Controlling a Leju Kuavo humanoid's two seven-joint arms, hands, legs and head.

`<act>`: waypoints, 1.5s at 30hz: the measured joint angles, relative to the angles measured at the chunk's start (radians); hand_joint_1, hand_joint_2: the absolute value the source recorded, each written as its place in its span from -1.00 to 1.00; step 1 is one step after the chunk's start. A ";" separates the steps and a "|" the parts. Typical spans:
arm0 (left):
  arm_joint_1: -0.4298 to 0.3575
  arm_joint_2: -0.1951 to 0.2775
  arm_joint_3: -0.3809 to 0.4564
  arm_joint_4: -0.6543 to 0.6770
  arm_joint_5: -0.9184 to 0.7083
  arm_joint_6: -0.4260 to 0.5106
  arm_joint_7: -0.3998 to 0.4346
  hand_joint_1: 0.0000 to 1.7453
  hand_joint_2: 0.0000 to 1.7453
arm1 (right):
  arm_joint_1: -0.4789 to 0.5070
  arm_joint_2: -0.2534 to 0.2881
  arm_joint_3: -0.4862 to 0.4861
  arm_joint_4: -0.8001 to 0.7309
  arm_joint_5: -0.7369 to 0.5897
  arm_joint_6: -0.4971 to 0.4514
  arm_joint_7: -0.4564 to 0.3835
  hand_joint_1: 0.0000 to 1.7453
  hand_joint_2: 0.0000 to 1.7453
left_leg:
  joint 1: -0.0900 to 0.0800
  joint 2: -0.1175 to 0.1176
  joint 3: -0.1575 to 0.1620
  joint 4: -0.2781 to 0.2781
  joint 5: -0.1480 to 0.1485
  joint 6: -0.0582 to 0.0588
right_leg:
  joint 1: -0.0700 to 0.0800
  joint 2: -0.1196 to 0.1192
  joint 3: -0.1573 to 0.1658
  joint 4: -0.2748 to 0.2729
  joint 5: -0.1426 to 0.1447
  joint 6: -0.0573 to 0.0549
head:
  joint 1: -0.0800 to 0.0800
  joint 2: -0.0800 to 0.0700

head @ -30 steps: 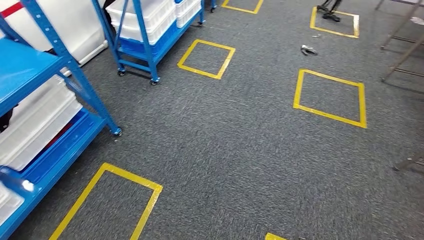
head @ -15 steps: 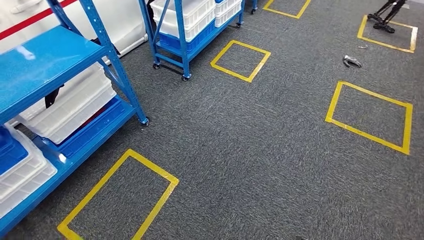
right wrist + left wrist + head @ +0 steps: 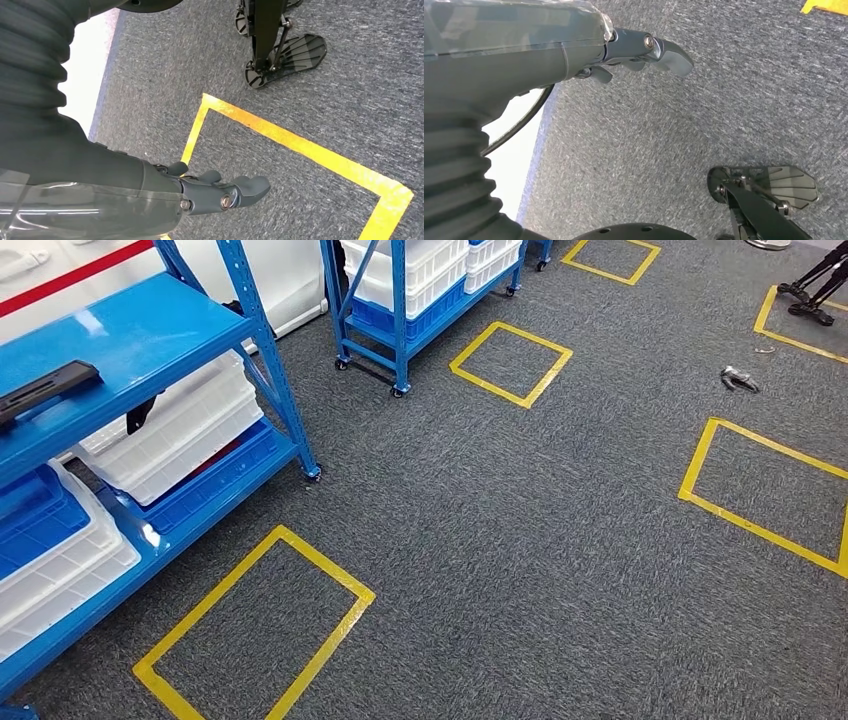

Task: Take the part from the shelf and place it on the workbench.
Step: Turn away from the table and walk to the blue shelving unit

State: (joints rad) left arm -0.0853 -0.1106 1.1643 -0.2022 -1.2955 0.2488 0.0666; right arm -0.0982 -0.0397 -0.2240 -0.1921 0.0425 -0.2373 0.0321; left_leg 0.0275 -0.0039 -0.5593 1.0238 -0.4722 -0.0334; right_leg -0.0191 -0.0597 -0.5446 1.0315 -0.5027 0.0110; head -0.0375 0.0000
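Grey carpet floor (image 3: 520, 540) marked with yellow tape squares: one at 7 o'clock (image 3: 255, 635), one at 12 (image 3: 511, 363), one at 3 (image 3: 775, 495). Second blue rack on casters (image 3: 400, 315) at 11 with white crates (image 3: 400, 270). Small dark object (image 3: 738, 380) on floor at 2.

left hand (image 3: 644, 50) | empty, fingers loosely extended | above grey carpet (image 3: 704, 115)

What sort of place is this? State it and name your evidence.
Probably a warehouse or factory training floor: blue wheeled shelving racks stacked with white plastic crates, and yellow tape squares marking stations on grey carpet.
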 joint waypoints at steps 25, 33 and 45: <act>-0.004 0.000 -0.006 -0.001 -0.022 0.015 -0.014 -1.00 -1.00 | 0.004 0.006 0.002 0.002 0.053 0.007 -0.002 -1.00 1.00 | 0.030 -0.119 -0.006 -0.019 0.021 -0.040 | -0.045 0.124 -0.011 0.034 -0.014 0.016 | 0.015 0.000; -0.002 -0.006 -0.021 -0.001 -0.034 0.014 -0.017 -1.00 -1.00 | 0.017 0.001 0.002 0.003 0.053 0.008 -0.003 -1.00 1.00 | -0.003 -0.004 -0.147 0.297 -0.132 0.004 | 0.008 0.013 -0.030 0.038 -0.008 -0.038 | 0.012 0.000; -0.002 -0.002 -0.026 -0.001 -0.034 0.017 -0.015 -1.00 -1.00 | -0.001 0.008 0.006 0.002 0.072 0.014 0.007 -1.00 1.00 | -0.056 0.021 0.027 -0.039 0.016 0.086 | 0.017 0.022 -0.045 0.114 -0.069 -0.016 | 0.016 0.000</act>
State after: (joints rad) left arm -0.0875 -0.1130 1.1386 -0.2034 -1.3297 0.2659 0.0521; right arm -0.0994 -0.0320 -0.2175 -0.1903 0.1142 -0.2230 0.0389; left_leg -0.0288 0.0175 -0.5321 0.9846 -0.4565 0.0530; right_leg -0.0022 -0.0376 -0.5895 1.1451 -0.5714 -0.0054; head -0.0217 0.0000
